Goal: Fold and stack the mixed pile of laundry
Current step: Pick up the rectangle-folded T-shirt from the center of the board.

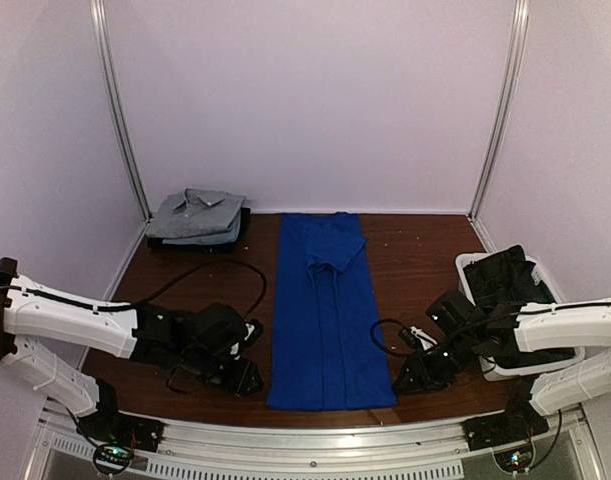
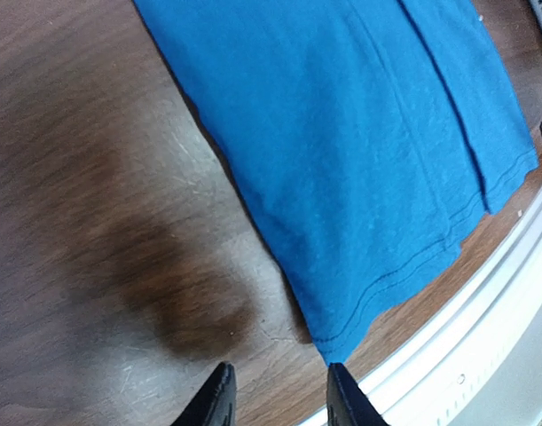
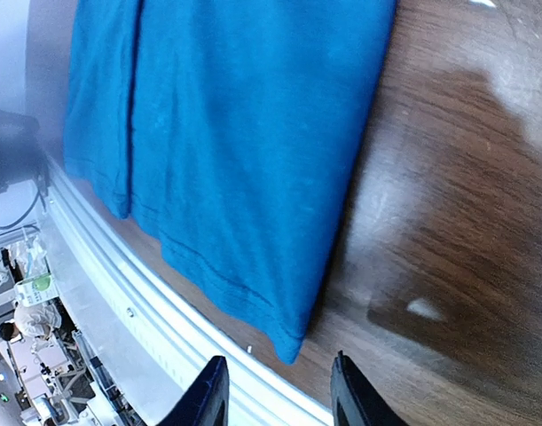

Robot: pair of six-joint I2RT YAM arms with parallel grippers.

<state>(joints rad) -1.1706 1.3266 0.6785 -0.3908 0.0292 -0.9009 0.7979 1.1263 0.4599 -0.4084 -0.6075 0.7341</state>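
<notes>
Blue piece (image 1: 325, 320): it lies flat down the middle of the bench (image 1: 415, 250) as one long narrow strip. The sides are turned in and a sleeve is folded over near the far end. The hem sits just short of the near rail, so both near corners are within reach of the arms.

Left pincer (image 2: 275, 390): its jaws are partly parted with nothing between them. It is low over bare wood, just beside the strip's near left corner.

Right pincer (image 3: 275, 390): it mirrors the left one at the near right corner, partly parted and holding nothing.

Why there: I judge the two are placed to take one hem corner each and carry the hem away to halve the strip.

Stack: the grey shirt (image 1: 195, 215) is folded on top of a dark piece (image 1: 240, 232) at the far left. It is well apart from the strip, which leaves the middle free for folding.

Bin (image 1: 575, 355): it is white and stands to the right, with something dark in it that I cannot make out.
</notes>
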